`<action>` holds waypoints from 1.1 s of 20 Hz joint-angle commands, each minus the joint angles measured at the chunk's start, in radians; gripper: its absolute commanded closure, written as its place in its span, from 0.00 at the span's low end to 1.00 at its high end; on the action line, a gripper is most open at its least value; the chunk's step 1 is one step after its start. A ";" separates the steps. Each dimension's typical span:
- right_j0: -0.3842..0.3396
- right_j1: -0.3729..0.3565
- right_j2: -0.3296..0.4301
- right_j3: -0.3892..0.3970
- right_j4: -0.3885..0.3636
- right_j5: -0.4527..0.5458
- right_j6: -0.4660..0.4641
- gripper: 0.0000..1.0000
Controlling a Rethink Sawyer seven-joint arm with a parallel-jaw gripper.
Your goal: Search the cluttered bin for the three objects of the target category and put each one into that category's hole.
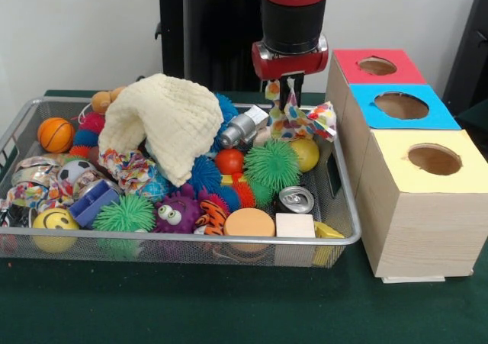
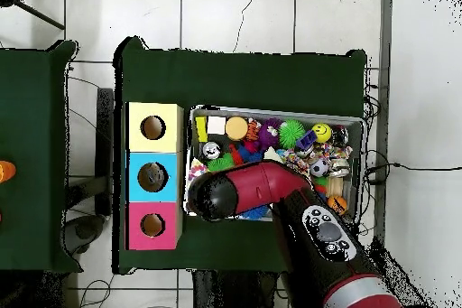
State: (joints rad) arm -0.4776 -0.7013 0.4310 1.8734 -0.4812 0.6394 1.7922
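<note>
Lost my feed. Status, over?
Hand shut on patterned cloth, still partly in bin. Three holes open beside it. No obstruction seen.

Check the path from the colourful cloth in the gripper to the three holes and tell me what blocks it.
Nothing visible does. The gripper holds the patterned cloth still partly below the bin's wire rim, beside the boxes. The red, blue and yellow holes lie open on top.

boxes (image 1: pixel 412 161): tops red, blue, pale yellow; sides light wood
cloth (image 1: pixel 171 119): cream, waffle pattern
scarf (image 1: pixel 301 119): white with colourful dots
spiky ball (image 1: pixel 272 165): green
table cover (image 1: pixel 229 306): dark green
</note>
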 commanded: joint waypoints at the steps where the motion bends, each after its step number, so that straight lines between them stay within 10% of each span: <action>1: -0.044 -0.101 0.111 -0.005 0.036 0.158 -0.180 1.00; 8: -0.025 -0.312 0.166 0.028 0.272 0.390 -0.063 1.00; 22: 0.078 -0.276 0.124 -0.098 0.346 0.489 0.061 1.00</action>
State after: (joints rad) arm -0.4320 -1.0143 0.5345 1.8320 -0.1607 1.0873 1.7922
